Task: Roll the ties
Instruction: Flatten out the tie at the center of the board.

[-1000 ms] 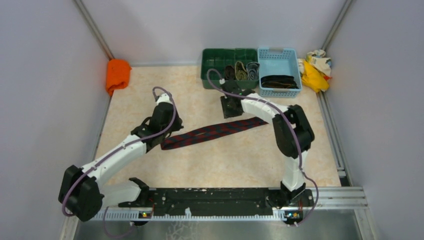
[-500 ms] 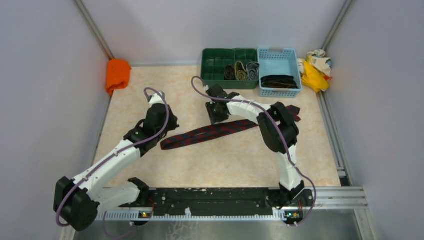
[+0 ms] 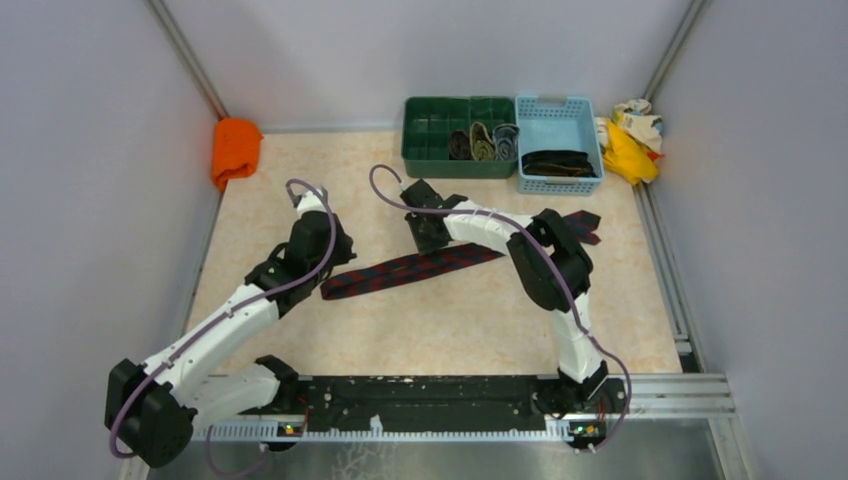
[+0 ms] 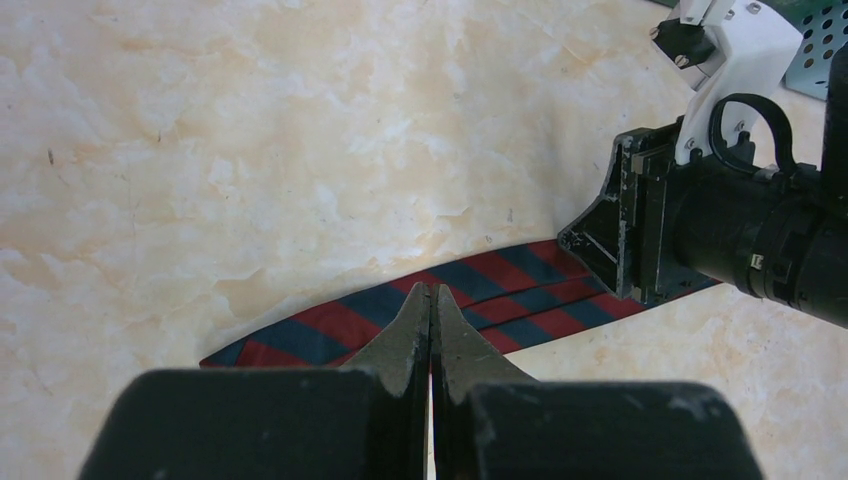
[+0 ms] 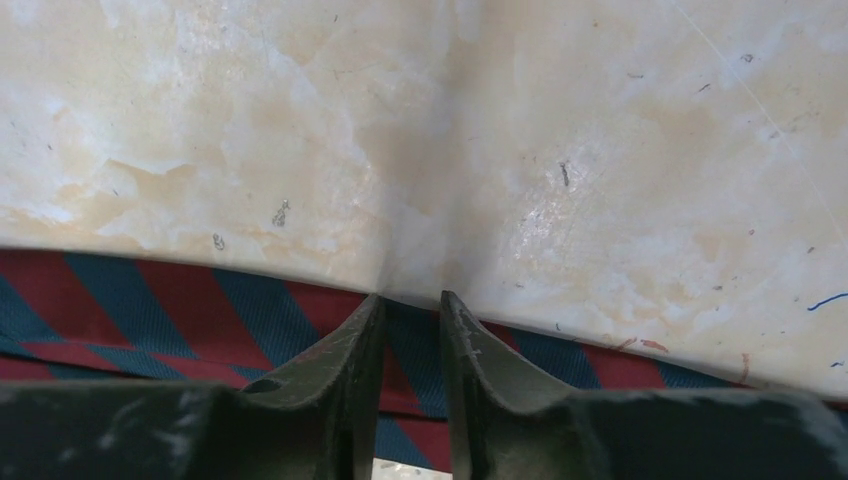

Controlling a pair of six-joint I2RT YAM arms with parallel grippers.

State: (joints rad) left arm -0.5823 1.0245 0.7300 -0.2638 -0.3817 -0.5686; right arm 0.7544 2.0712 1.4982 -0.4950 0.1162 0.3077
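Working on: the red-and-navy tie (image 3: 415,265), lying flat and slantwise on the desk (image 3: 450,330). Looks to me like the straighten-it-out step, no roll started yet.
Left end effector (image 4: 432,300): fingers pressed tight together, nothing between them that I can see. The tip sits right over the tie near its left end; it's well above the fabric, not touching.
Right end effector (image 5: 405,305): jaws only a slit apart, not holding anything I can make out. It's over the tie's middle stretch, stripes showing just under the tips.
Tie's other end: passes under my right arm (image 3: 545,260) and ends near the blue basket (image 3: 557,105).
Next move, my guess: pinch the middle with the right gripper and shift it towards the front, getting the band straight so the roll doesn't go wonky.
Finished ones: rolled ties (image 3: 482,143) in the green tray (image 3: 425,125).
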